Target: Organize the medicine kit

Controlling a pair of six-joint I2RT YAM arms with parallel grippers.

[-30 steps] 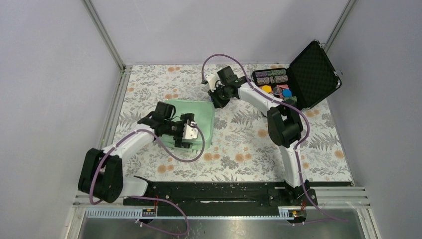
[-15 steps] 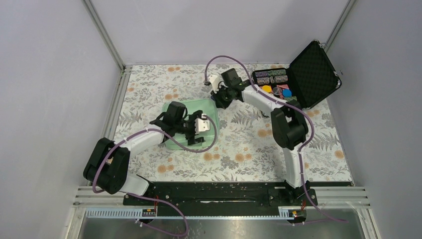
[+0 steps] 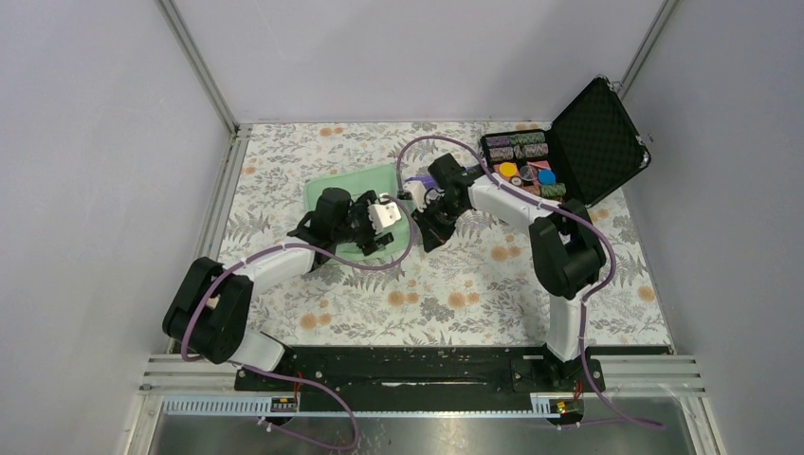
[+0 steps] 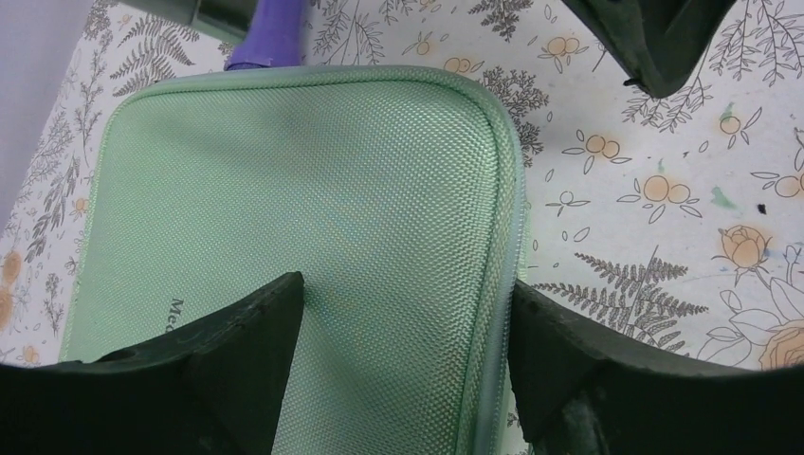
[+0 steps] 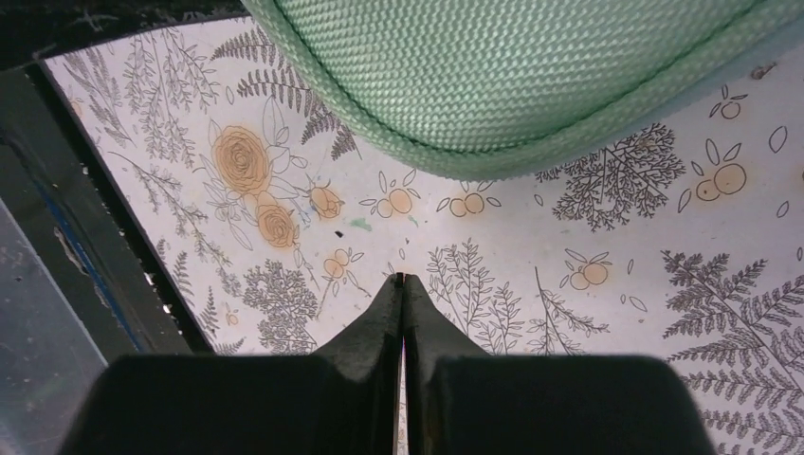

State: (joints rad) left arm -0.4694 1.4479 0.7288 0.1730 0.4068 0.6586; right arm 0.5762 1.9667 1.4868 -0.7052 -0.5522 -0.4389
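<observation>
Medicine kit (image 4: 303, 171), mint-green and closed, lies on the flowered tablecloth (image 5: 531, 275) left of the table's middle. Left gripper (image 4: 403, 313) straddles its zip edge, fingers spread wide, one over the lid, one just outside. Right gripper (image 5: 402, 284) hovers near the kit's rim, fingers pressed together on nothing.

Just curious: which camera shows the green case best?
Left wrist: the medicine kit fills it, weave, zip edge and some lettering clear. Top external shows it partly under the left arm; right wrist shows only a rounded corner.
</observation>
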